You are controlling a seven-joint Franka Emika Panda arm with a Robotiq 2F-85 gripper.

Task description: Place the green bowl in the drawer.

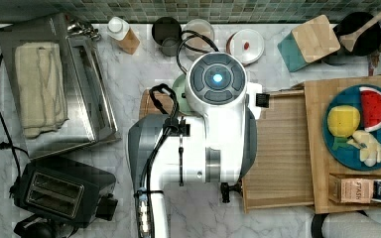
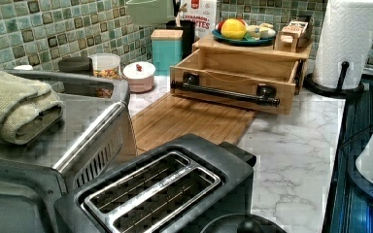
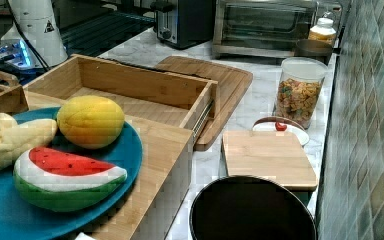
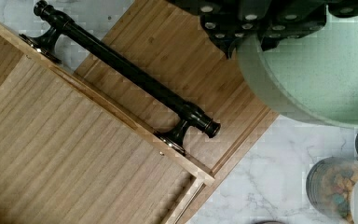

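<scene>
Marble table (image 2: 296, 145) and green tile backsplash frame my workspace, with the drawer (image 4: 60, 163) pulled open over a cutting board (image 2: 184, 121). My gripper (image 4: 256, 28) has the green bowl (image 4: 317, 70) clamped by its rim, held in the air above the board, just short of the black handle (image 4: 126, 70). I'd carry it past the handle, centre it over the drawer floor, then lower gently. The fingertips are cut off from sight.

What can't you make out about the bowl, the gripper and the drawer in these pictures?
- Green bowl: far side cut off by the wrist view's edge; the arm covers most of it in the top view.
- Gripper: its fingers sit behind the bowl's rim, so the grip is unclear.
- Drawer: handle end hidden under the arm in the top view.
</scene>
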